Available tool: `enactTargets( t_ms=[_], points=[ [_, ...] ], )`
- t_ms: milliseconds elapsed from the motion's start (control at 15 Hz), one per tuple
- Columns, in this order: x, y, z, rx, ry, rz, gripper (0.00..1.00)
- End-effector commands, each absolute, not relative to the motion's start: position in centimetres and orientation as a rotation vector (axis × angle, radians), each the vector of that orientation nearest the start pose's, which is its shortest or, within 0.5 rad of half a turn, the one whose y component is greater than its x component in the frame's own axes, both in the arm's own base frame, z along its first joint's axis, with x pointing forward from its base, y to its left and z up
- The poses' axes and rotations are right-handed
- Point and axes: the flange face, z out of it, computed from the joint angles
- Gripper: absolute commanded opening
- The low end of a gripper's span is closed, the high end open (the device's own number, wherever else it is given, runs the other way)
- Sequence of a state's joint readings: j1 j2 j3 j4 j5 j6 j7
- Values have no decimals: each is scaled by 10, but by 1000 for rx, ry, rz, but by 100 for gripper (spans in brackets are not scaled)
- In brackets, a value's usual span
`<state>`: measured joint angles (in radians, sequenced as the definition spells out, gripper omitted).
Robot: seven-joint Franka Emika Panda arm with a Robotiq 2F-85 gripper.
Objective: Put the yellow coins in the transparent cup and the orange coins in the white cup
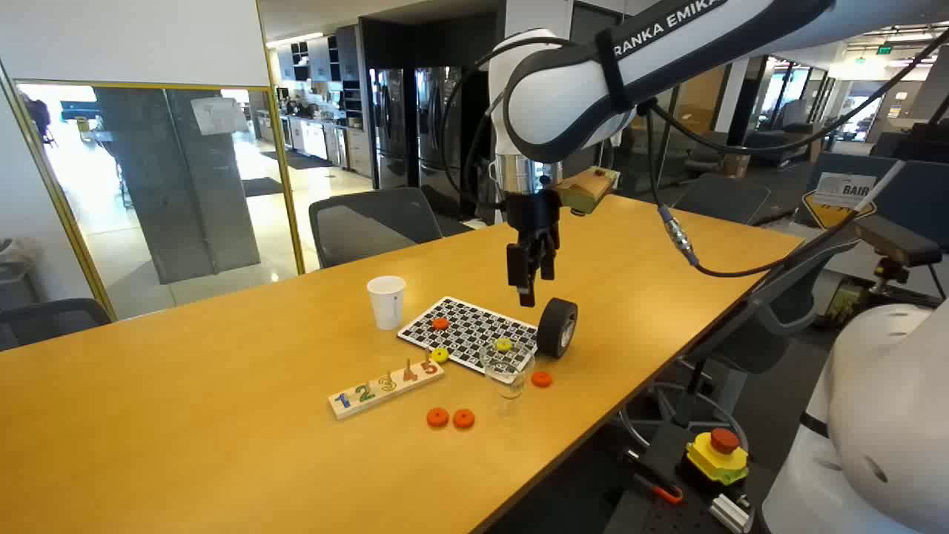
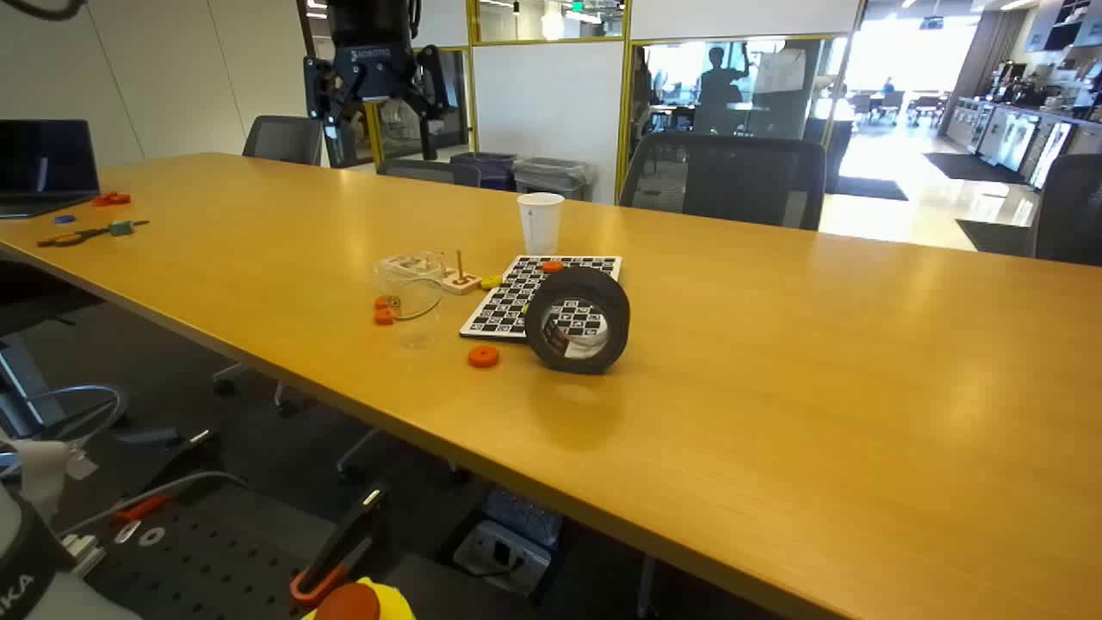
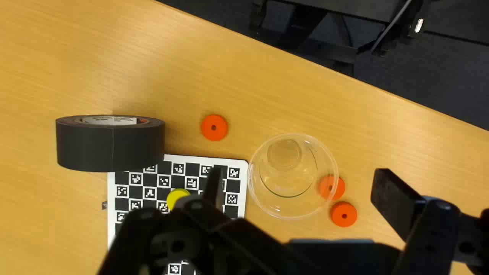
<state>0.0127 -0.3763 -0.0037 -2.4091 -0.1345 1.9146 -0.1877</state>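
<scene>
Wood-finish conference table [image 1: 630, 282] forms the work surface. Robotiq gripper [image 2: 385, 158] hangs above it, jaws spread wide, holding nothing. Near the robot-side edge, the transparent cup [image 3: 284, 181] stands upright; no coin shows inside. Two orange coins [image 1: 437, 417] lie on the tabletop beside it. A third orange coin [image 3: 214, 128] lies between this cup and the black tape roll [image 1: 556, 328], which stands on its rim. Farther in, one yellow coin [image 3: 175, 198] rests on the checkered marker board [image 1: 474, 334]; a second yellow coin [image 1: 440, 355] sits between board and numbered peg strip [image 1: 386, 387], contact with either unresolved. A fourth orange coin [image 1: 440, 323] rests on the board near its far end. Beyond it, the white cup [image 1: 387, 304] stands upright just beside the board; its bottom is out of sight, so its contents cannot be verified. Status: sorting appears not yet started; two yellow and four orange coins are visible outside the cups, left to place. Markings: digits 1 through 5 on the peg strip; print inside the tape core, too small to read; "ROBOTIQ" on the gripper body; "RANKA EMIKA" on the arm [image 1: 667, 63], the first letter hidden; "BAIR" on a placard [image 1: 843, 199] in the background.
</scene>
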Motion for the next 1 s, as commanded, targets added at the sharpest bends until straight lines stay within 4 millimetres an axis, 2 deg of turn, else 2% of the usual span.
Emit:
enactTargets(
  t_ms=[0,400,667,933],
  points=[
    [417,-6,447,-3222,-404,202,100],
    [419,-8,448,-3223,-364,168,100],
    [423,-31,424,-3208,-102,71,100],
    [429,-66,403,-3167,204,-37,100]
  ],
)
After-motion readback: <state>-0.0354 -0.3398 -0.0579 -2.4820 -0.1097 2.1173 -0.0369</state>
